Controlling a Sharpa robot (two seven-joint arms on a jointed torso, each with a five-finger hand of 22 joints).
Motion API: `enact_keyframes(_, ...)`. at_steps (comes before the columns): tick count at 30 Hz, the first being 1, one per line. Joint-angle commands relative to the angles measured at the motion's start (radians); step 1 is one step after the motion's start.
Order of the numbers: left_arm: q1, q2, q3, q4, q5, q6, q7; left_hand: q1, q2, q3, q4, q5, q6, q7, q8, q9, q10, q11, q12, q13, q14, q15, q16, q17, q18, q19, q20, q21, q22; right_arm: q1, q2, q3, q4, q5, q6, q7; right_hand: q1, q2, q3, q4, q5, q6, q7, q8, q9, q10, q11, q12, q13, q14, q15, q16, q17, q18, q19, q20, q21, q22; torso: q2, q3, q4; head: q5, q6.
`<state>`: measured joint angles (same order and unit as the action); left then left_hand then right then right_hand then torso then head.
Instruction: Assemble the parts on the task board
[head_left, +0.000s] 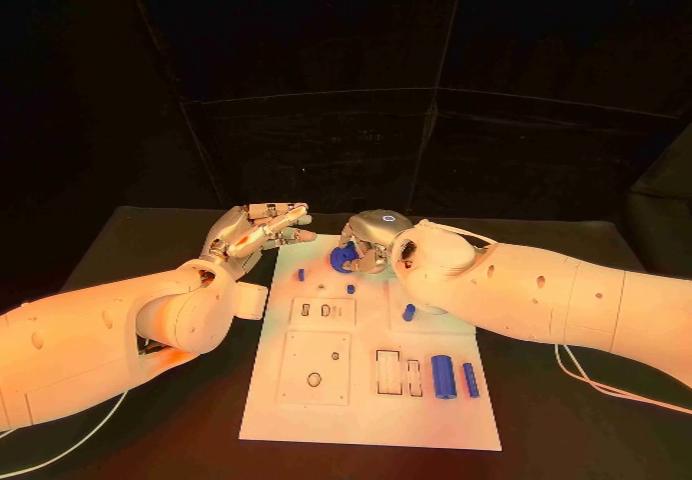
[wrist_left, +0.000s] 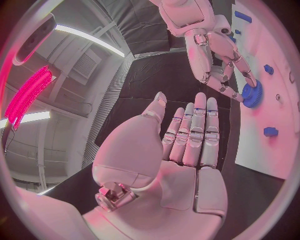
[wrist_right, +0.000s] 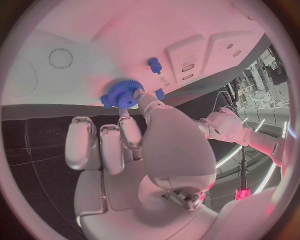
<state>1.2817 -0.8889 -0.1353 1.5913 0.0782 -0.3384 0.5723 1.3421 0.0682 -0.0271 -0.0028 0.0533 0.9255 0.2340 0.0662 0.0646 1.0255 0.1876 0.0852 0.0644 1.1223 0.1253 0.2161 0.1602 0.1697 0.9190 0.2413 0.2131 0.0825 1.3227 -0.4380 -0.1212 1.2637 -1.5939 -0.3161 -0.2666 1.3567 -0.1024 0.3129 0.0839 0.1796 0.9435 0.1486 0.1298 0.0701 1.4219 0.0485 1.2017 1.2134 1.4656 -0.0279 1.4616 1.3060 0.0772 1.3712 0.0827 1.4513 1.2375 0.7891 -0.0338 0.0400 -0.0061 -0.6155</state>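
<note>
We start with the black counter (head_left: 159, 400), which carries the white task board (head_left: 361, 415) lengthways between our two arms. Our right hand (head_left: 378, 240) reaches over the board's far end, and its fingertips (wrist_right: 139, 98) touch the blue gear (wrist_right: 120, 95) that sits at that far end; whether the gear is pinched or only pressed we cannot tell. Our left hand (head_left: 260, 232) hangs over the counter just beside the board's far left edge, fingers straight and together, holding nothing. Of the parts, two blue cylinders (head_left: 454, 377) lie side by side near the board's near right corner, next to a row of narrow slots. A small blue piece (head_left: 408, 312) lies right of centre at mid-board, just under the right forearm. Near the gear we see a small blue peg (head_left: 302, 272) and another little blue part (head_left: 351, 289), which look to be standing in the board, though they are too small to be sure. We judge the work to be at an early to middle stage: the gear is being seated or turned at the far end, perhaps two small parts are placed, while the cylinders and the loose piece wait, and several recesses on the board are unfilled
</note>
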Motion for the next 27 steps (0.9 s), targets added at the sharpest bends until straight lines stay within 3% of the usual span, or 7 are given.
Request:
enact_keyframes(1,0.002,0.002,0.001,0.001,-0.002,0.01,0.005,-0.002,0.011,-0.001,-0.007,-0.002,0.004,0.013,0.002,0.001,-0.002,-0.003,0.006,0.0,0.004,0.003,-0.007,0.001,0.014,0.008,0.001,-0.006,-0.001,0.003,0.003,0.001,-0.004,-0.01,0.011,-0.025,-0.01,-0.008,-0.002,-0.01,-0.011,-0.026,0.003,-0.017,-0.008,-0.004,0.008,-0.009,-0.006,0.055,0.009,-0.003,-0.002,-0.008,0.0,0.007,0.004,-0.001,-0.001,-0.0005,0.0001,-0.001,-0.002)
enact_keyframes(8,0.002,0.001,0.001,0.001,-0.002,0.009,0.005,-0.002,0.011,-0.001,-0.007,-0.002,0.004,0.013,0.002,0.001,-0.002,-0.003,0.006,0.0,0.004,0.003,-0.007,0.001,0.014,0.008,0.001,-0.006,-0.001,0.003,0.005,0.001,-0.009,-0.01,0.03,-0.03,-0.05,-0.024,-0.026,0.0,-0.012,-0.05,0.008,-0.039,-0.005,-0.013,0.015,-0.023,-0.017,0.055,0.016,-0.005,-0.004,-0.007,-0.004,0.015,0.003,-0.005,-0.001,-0.0004,0.0001,0.0,-0.002)
enact_keyframes(12,0.002,0.0,0.001,0.001,-0.002,0.009,0.004,-0.004,0.011,-0.001,-0.008,-0.002,0.004,0.013,0.001,0.001,-0.002,-0.003,0.006,-0.001,0.004,0.003,-0.008,0.002,0.013,0.009,0.001,-0.007,-0.002,0.003,0.004,0.001,-0.008,-0.009,0.039,-0.031,-0.119,-0.023,-0.065,0.049,-0.016,-0.053,0.01,-0.045,-0.003,-0.013,0.018,-0.022,-0.017,0.055,0.019,-0.005,-0.004,-0.007,-0.005,0.018,0.002,-0.005,-0.001,-0.0005,-0.0003,-0.001,-0.002)
enact_keyframes(18,0.002,-0.001,0.001,-0.001,-0.002,0.009,0.004,-0.004,0.011,-0.001,-0.008,-0.002,0.004,0.013,0.001,0.001,-0.002,-0.003,0.006,-0.001,0.004,0.003,-0.008,0.002,0.013,0.009,0.001,-0.007,-0.002,0.003,-0.003,0.001,-0.004,0.001,0.038,-0.032,-0.199,-0.005,-0.128,0.129,0.026,-0.043,0.009,-0.046,-0.001,-0.012,0.019,-0.016,-0.011,0.055,0.02,-0.004,-0.001,-0.007,-0.004,0.02,0.003,-0.004,-0.001,-0.0001,-0.0003,0.0,-0.002)
enact_keyframes(22,0.002,-0.002,0.001,-0.003,-0.002,0.008,0.004,-0.004,0.011,-0.001,-0.008,-0.002,0.004,0.013,0.001,0.001,-0.002,-0.003,0.006,-0.001,0.004,0.003,-0.008,0.002,0.013,0.009,0.001,-0.007,-0.002,0.003,-0.018,0.001,0.005,0.005,0.013,-0.03,-0.202,-0.001,-0.141,0.14,0.04,-0.04,0.009,-0.045,0.0,-0.011,0.018,-0.011,-0.007,0.056,0.02,-0.003,0.002,-0.007,-0.003,0.02,0.004,-0.002,-0.001,0.0009,-0.0005,0.0,-0.002)
enact_keyframes(27,0.002,-0.005,0.001,-0.004,-0.002,0.008,0.004,-0.004,0.011,-0.001,-0.008,-0.002,0.004,0.013,0.001,0.001,-0.002,-0.003,0.006,-0.001,0.004,0.003,-0.008,0.002,0.013,0.009,0.001,-0.007,-0.002,0.003,-0.072,0.001,0.051,0.033,-0.073,-0.002,-0.173,0.006,-0.15,0.132,0.075,-0.035,0.007,-0.046,-0.001,-0.005,0.016,-0.001,0.003,0.058,0.018,0.001,0.01,-0.009,0.002,0.019,0.007,0.006,-0.002,0.0019,-0.0022,-0.002,0.0)
